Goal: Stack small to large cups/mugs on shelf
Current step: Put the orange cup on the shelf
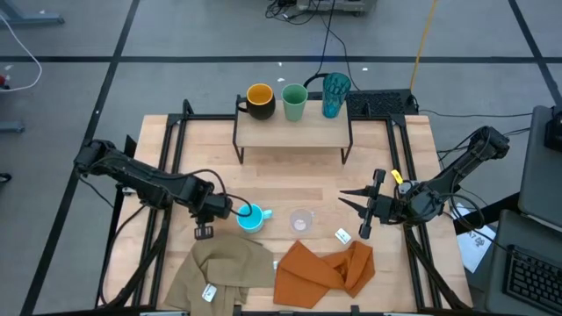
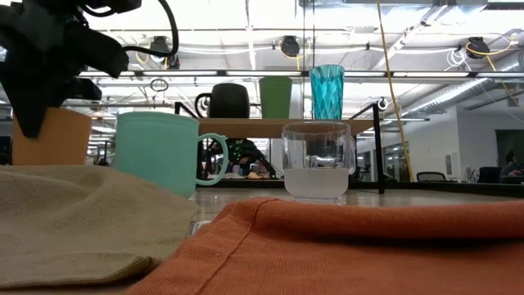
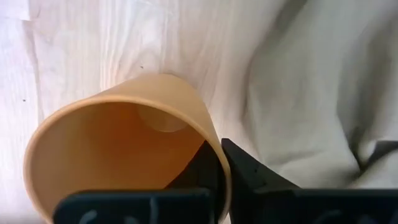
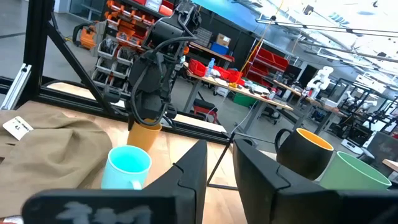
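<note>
High view: on the shelf [image 1: 292,131] at the far side of the bench [image 1: 404,149] stand the black mug [image 1: 260,101] with its yellow-orange inside, the green cup [image 1: 294,102] and the teal tumbler [image 1: 335,94], in a row from left to right. On the bench nearer the front, the light blue mug [image 1: 251,218] sits just beside the left gripper [image 1: 221,210], and the clear cup [image 1: 301,220] stands a little to its right. The right gripper [image 1: 358,204] hovers right of the clear cup with its fingers partly open and nothing between them. A tan cloth [image 1: 221,268] and an orange cloth [image 1: 325,270] lie along the front edge.

Low view: the orange cup [image 2: 51,136] stands upright at the left under the dark left gripper, beside the light blue mug [image 2: 162,151]. The clear cup [image 2: 318,161] stands behind the orange cloth [image 2: 360,246], and the three vessels on the shelf show beyond it.

Left wrist view: the left gripper [image 3: 221,160] pinches the wall of the orange cup [image 3: 121,149], one finger inside the rim and one outside, with the tan cloth [image 3: 311,87] alongside.

Right wrist view: the right gripper [image 4: 219,163] is open and empty; past it are the light blue mug [image 4: 126,167], the orange cup [image 4: 144,135] held by the other arm, and the black mug [image 4: 305,151].
</note>
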Controlling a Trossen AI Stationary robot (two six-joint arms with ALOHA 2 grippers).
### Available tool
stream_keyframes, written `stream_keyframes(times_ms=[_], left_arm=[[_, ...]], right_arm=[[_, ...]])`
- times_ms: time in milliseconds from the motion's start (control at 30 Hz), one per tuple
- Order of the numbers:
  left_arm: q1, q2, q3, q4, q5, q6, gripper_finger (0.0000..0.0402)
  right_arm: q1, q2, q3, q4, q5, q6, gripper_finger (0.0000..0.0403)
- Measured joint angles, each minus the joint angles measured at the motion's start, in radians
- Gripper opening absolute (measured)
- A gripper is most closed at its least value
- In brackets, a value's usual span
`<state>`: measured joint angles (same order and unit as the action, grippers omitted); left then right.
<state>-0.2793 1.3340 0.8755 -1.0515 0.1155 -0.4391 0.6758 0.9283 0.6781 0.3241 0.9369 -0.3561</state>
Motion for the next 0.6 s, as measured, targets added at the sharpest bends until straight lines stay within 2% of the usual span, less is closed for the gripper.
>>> stream_keyframes(times_ms=[267,600], left_arm=[[0.03,0.001,0.084,-0.09,0.018,0.048,0.0003],[0.076,0.0,0.295,-0.244,-0.103,0.144,0.0002]], right_arm=[[0.0,0.0,0.0,0.0,0.0,-0.005,0.007],[0.0,0.0,0.0,0.0,0.0,-0.008,0.007]])
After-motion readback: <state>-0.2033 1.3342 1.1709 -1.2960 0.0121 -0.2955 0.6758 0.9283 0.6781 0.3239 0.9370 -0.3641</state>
